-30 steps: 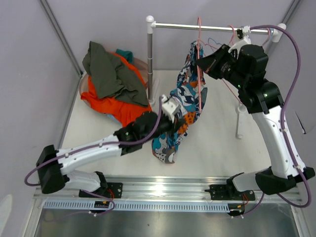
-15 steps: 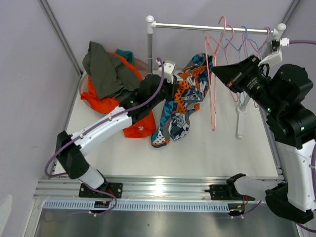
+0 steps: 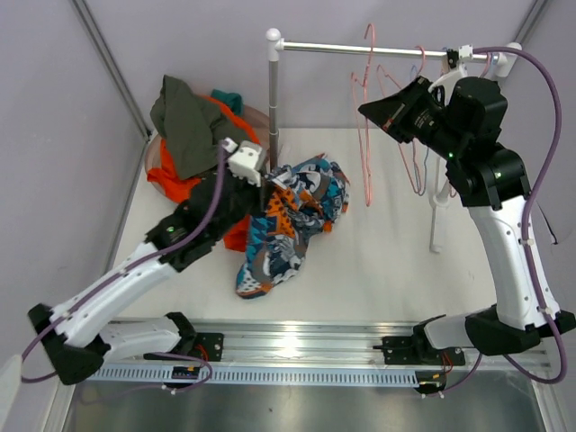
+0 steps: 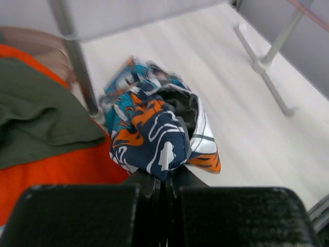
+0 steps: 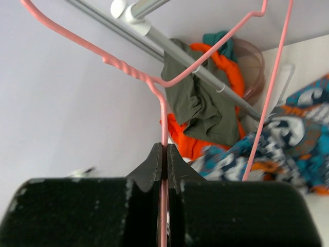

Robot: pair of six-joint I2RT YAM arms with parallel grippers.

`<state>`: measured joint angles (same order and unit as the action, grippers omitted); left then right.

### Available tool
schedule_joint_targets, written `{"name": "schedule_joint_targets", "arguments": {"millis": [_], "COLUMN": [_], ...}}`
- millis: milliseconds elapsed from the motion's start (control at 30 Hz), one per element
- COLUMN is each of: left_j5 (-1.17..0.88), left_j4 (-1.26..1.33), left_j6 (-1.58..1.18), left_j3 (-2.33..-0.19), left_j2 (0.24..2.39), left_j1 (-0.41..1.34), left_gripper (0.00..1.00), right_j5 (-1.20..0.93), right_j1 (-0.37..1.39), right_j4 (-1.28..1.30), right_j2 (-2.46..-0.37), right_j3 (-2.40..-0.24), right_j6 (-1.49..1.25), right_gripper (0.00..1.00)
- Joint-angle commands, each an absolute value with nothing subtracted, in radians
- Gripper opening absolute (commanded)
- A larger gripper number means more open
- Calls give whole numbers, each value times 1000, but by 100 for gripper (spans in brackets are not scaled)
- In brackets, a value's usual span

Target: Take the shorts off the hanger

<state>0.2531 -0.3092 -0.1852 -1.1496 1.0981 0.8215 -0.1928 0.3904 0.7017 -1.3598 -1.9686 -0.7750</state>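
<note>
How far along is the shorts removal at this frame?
Done: the printed shorts are off the bare pink hanger; olive shorts and orange shorts lie piled at the left. In hand: left pincer shut on the printed shorts, right pincer shut on the hanger. Left: probably adding the printed pair to the pile; no hanger on the rail carries cloth.

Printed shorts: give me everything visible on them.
The printed shorts are soft cloth patterned in teal, orange, white and navy. They are crumpled in a heap, lower end on the table, beside the rack's upright post and the orange shorts. The left gripper is shut on one fold. The pink hanger is apart.
</note>
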Motion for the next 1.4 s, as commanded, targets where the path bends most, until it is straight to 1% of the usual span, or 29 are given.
{"name": "schedule_joint_targets", "arguments": {"millis": [0,100,133,200,233,300,333,367,400,467,500,567,633,700,733,833,867,933,967,1033,1067,1133,1167,1200,1233,1267,1300,1333,1367], "left_j5": [357,377,373,353,339,315,307,304,292,284,231,149,121,141,121,133,115,66,34,12,11,8,14,15,15,17,17,17,15], "left_j4": [-375,-434,-442,-472,-483,-511,-515,-523,-543,-560,-569,-534,-493,-460,-471,-512,-517,-522,-534,-558,-586,-597,-595,-591,-586,-574,-565,-557,-536], "left_j6": [-99,-16,-3,38,46,60,60,52,45,9,-29,-93,-106,-127,-146,-204,-206,-213,-224,-236,-244,-241,-232,-226,-219,-212,-207,-204,-198], "left_j3": [-1331,-1495,-1526,-1676,-1763,-1853,-2000,-2058,-2107,-2347,-2459,-2578,-2579,-2540,-2539,-2475,-2427,-2340,-2324,-2306,-2306,-2289,-2281,-2263,-2243,-2217,-2201,-2188,-2136], "left_j2": [1000,1044,1063,1135,1162,1258,1294,1333,1420,1521,1628,1722,1811,1860,1915,1991,2002,2016,2026,2029,2028,1996,1973,1920,1889,1855,1783,1746,1709], "left_j1": [802,729,671,606,538,474,412,381,347,250,182,126,85,63,37,14,12,11,11,11,12,20,24,35,41,46,58,64,69], "left_gripper": [0,0,0,0,0,0,0,0,0,0,0,2,3,9,10,10,18,31,52,69,80,87,96,99,99,99,99,99,99], "right_j5": [-239,-255,-259,-275,-279,-299,-304,-310,-317,-327,-336,-342,-351,-353,-356,-354,-354,-354,-351,-348,-347,-347,-348,-348,-347,-342,-333,-324,-316], "right_j1": [347,307,296,267,256,220,210,200,192,175,170,172,170,169,170,170,170,170,172,170,172,172,170,170,170,172,170,172,170], "right_j4": [598,584,581,577,571,563,554,551,548,531,523,502,483,471,456,431,426,422,423,428,434,451,454,465,471,475,489,498,509], "right_j2": [-1385,-1430,-1443,-1477,-1488,-1517,-1528,-1535,-1552,-1563,-1569,-1569,-1557,-1545,-1530,-1497,-1490,-1479,-1470,-1462,-1457,-1453,-1451,-1447,-1442,-1437,-1428,-1422,-1417], "right_j3": [-1994,-2020,-2038,-2055,-2065,-2068,-2066,-2065,-2060,-2034,-2023,-1984,-1951,-1899,-1881,-1818,-1807,-1786,-1783,-1778,-1778,-1782,-1789,-1792,-1796,-1804,-1807,-1815,-1827], "right_j6": [-784,-782,-784,-785,-784,-790,-792,-792,-793,-796,-798,-801,-801,-801,-801,-810,-813,-818,-816,-815,-813,-808,-808,-807,-807,-802,-801,-798,-793], "right_gripper": [0,0,0,0,0,0,0,0,0,0,0,0,0,0,0,0,0,0,0,0,0,0,0,11,25,42,69,79,92]}}
